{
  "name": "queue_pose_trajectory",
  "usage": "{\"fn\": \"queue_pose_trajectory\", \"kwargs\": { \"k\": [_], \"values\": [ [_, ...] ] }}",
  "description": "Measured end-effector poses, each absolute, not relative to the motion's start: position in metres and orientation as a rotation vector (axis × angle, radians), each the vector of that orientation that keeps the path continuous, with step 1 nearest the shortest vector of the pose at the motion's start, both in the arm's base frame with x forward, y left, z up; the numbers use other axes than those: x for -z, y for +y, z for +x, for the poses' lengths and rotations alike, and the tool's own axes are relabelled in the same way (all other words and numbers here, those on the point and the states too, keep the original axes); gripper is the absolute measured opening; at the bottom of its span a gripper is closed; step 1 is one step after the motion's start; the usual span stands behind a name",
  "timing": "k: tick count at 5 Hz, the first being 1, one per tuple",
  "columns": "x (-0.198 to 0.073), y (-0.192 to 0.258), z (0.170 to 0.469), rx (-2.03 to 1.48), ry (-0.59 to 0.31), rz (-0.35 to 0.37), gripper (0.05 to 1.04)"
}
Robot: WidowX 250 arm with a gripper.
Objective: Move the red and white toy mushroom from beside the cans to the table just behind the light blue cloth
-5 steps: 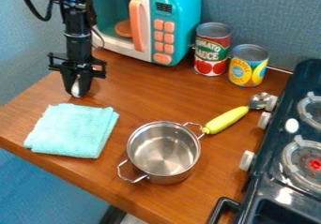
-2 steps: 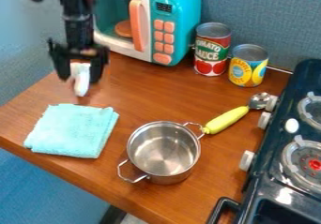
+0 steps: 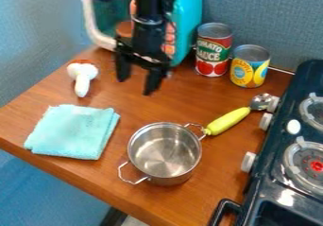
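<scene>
Where the far left edge of the brown wood-grain table (image 3: 208, 189) is neared, a white toy mushroom with an orange-brown patch on its cap (image 3: 82, 76) is seen lying on the surface, its stem pointed toward the near side. Just in front of it, a folded light-turquoise terry cloth (image 3: 72, 131) is laid flat. To the right of the mushroom, and apart from it, the black two-finger gripper (image 3: 136, 84) is positioned over the table, its fingers spread wide. Behind the gripper, a teal and white toy microwave with orange details (image 3: 188, 12) is partly hidden by the arm. Nearer the front, a round stainless-steel pot with two wire handles (image 3: 164, 156) is placed upright. At the back, a red and green tomato can (image 3: 213, 52) is stood beside a shorter yellow and blue can (image 3: 250, 66). Between pot and stove, a metal scoop with a yellow-green handle (image 3: 228, 121) is laid slantwise. At the right edge, a dark toy stove with white knobs (image 3: 274, 178) is noted.
</scene>
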State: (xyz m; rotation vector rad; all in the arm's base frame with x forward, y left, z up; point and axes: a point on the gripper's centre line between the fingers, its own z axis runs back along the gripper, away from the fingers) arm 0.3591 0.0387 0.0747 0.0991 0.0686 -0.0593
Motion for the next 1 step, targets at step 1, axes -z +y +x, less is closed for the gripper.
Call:
{"fn": "queue_pose_trajectory", "kwargs": {
  "k": [1],
  "values": [
    [-0.0634, -0.004, 0.3572, 0.209, 0.055, 0.068, 1.001]
  ]
}}
